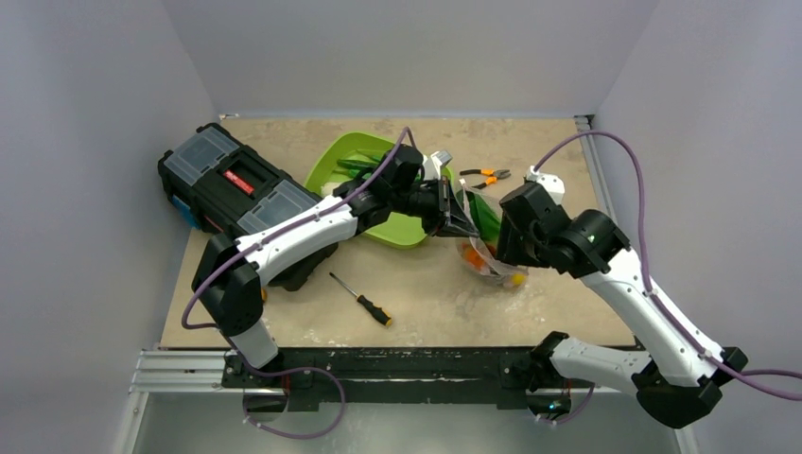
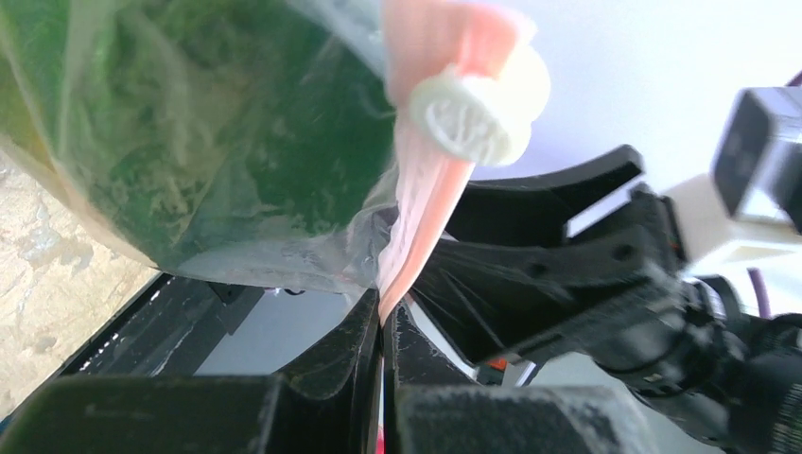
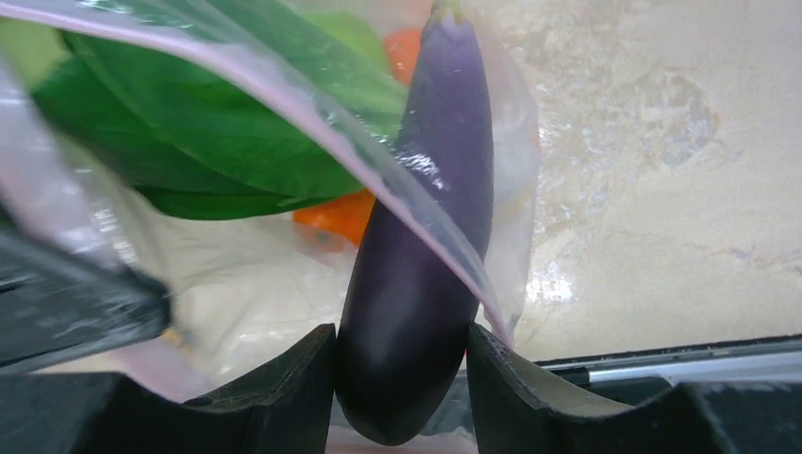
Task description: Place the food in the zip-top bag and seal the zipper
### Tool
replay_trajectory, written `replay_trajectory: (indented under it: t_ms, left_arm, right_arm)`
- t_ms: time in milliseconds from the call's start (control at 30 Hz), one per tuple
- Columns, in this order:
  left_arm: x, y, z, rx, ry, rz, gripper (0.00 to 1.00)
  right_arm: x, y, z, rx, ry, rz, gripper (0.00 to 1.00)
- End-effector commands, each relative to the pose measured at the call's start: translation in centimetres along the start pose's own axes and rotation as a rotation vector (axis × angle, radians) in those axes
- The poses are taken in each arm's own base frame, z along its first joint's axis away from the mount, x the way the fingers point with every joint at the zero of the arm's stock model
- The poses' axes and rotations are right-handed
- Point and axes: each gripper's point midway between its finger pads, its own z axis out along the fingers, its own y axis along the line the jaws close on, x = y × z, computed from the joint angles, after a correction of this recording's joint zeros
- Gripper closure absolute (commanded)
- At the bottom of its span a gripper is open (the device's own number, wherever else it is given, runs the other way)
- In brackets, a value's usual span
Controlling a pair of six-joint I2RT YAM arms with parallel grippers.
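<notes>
The zip-top bag (image 1: 484,253) hangs between both grippers right of the tray, holding green leafy bok choy (image 3: 189,132) and an orange (image 3: 331,216). My left gripper (image 1: 462,219) is shut on the bag's mouth edge, pinching the pinkish zipper strip (image 2: 426,208) between its fingertips (image 2: 364,331). A white zipper slider shows above the pinch, and green leaves (image 2: 189,142) press against the plastic. My right gripper (image 3: 402,378) is shut on the purple eggplant (image 3: 416,274), which points into the bag mouth. The zipper (image 3: 312,109) crosses over the eggplant.
A lime-green tray (image 1: 364,180) with green pods lies behind the left gripper. A black toolbox (image 1: 236,180) stands at the far left. A screwdriver (image 1: 361,299) lies in front, and orange-handled pliers (image 1: 484,176) lie behind the bag. A metal rail (image 1: 189,369) runs along the near edge.
</notes>
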Motion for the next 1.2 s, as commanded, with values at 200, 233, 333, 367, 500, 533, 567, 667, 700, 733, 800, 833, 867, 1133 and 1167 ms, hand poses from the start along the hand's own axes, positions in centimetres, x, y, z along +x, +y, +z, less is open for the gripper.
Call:
replay_trajectory:
  t_ms: [200, 233, 333, 367, 500, 533, 567, 667, 700, 733, 800, 833, 867, 1133, 1167]
  left_arm:
    - [0.0, -1.3, -1.9, -0.037, -0.014, 0.151, 1.0]
    - [-0.1, -1.2, -2.0, -0.047, -0.016, 0.162, 1.0]
    - [-0.7, -0.7, -2.4, -0.076, -0.033, 0.179, 1.0]
    - [-0.9, -0.6, -2.5, -0.083, -0.039, 0.181, 1.0]
    - [-2.2, -0.2, -3.1, -0.101, -0.062, 0.192, 1.0]
    - [-2.5, -0.1, -3.2, -0.108, -0.064, 0.198, 1.0]
    - [-2.7, 0.0, -3.4, -0.113, -0.066, 0.203, 1.0]
    - [-3.4, 0.2, -3.7, -0.125, -0.069, 0.214, 1.0]
    - [-3.5, 0.3, -3.9, -0.13, -0.071, 0.216, 1.0]
    - [-3.6, 0.4, -4.1, -0.132, -0.072, 0.218, 1.0]
    - [-3.9, 0.6, -4.4, -0.139, -0.078, 0.222, 1.0]
    - [-4.0, 0.6, -4.5, -0.142, -0.078, 0.223, 1.0]
    - [-4.1, 0.8, -4.6, -0.146, -0.079, 0.223, 1.0]
    - [-4.1, 0.8, -5.3, -0.169, -0.063, 0.262, 1.0]
    - [-4.2, 0.8, -5.4, -0.178, -0.062, 0.273, 1.0]
  right_arm:
    - [-3.6, 4.4, -6.4, -0.288, -0.014, -0.049, 1.0]
    - [-3.8, 4.7, -6.8, -0.303, -0.014, -0.049, 1.0]
    - [-4.7, 5.4, -8.6, -0.369, -0.033, -0.046, 1.0]
    - [-4.9, 5.7, -9.1, -0.393, -0.037, -0.043, 1.0]
    - [-4.1, 6.2, -10.5, -0.461, 0.0, -0.049, 1.0]
    - [-3.8, 6.3, -10.8, -0.477, 0.012, -0.052, 1.0]
    - [-3.4, 6.4, -11.0, -0.494, 0.027, -0.051, 1.0]
    - [-2.6, 6.2, -11.3, -0.516, 0.048, -0.04, 1.0]
    - [-2.4, 6.0, -11.2, -0.514, 0.05, -0.043, 1.0]
    - [-2.2, 5.9, -11.1, -0.51, 0.054, -0.047, 1.0]
    - [-2.0, 5.8, -11.0, -0.508, 0.054, -0.049, 1.0]
    - [-2.0, 5.8, -11.1, -0.511, 0.052, -0.051, 1.0]
    - [-2.0, 5.7, -11.2, -0.515, 0.048, -0.053, 1.0]
    - [-0.6, 5.5, -11.3, -0.547, 0.083, -0.092, 1.0]
    - [-0.3, 5.5, -11.4, -0.56, 0.091, -0.093, 1.0]
